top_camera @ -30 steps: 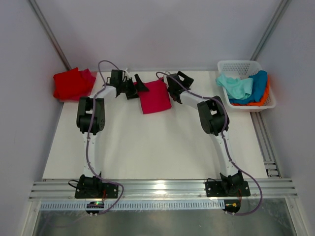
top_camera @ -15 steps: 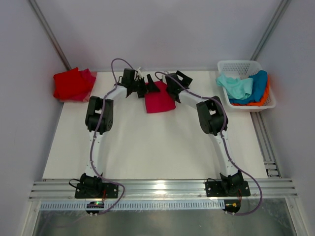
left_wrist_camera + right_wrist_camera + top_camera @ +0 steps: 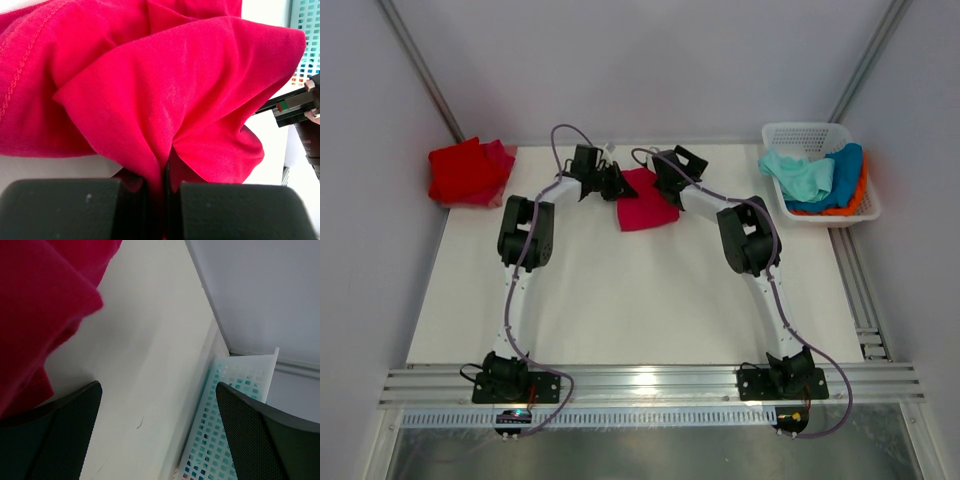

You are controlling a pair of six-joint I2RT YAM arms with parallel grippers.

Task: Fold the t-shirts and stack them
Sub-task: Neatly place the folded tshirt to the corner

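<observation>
A folded crimson-pink t-shirt (image 3: 646,203) lies at the back middle of the table. My left gripper (image 3: 618,183) is at its left edge. In the left wrist view the jaws (image 3: 165,186) are shut on a pinched fold of the crimson cloth (image 3: 175,90), which bunches up in front of them. My right gripper (image 3: 665,172) hovers at the shirt's far right corner. It is open (image 3: 160,432) with only bare table between its pads, and the shirt's edge (image 3: 40,305) lies to its left. Folded red t-shirts (image 3: 468,170) sit stacked at the back left.
A white lattice basket (image 3: 778,135) at the back right holds mint-green (image 3: 800,175), blue (image 3: 840,175) and orange (image 3: 860,200) shirts. In the right wrist view its wall (image 3: 235,405) is close beside the right pad. Both arms reach toward the back wall.
My left gripper moved right to the crimson-pink shirt's left edge and shut on it, so the cloth bunched and shifted slightly right. The right gripper stayed open and barely moved.
</observation>
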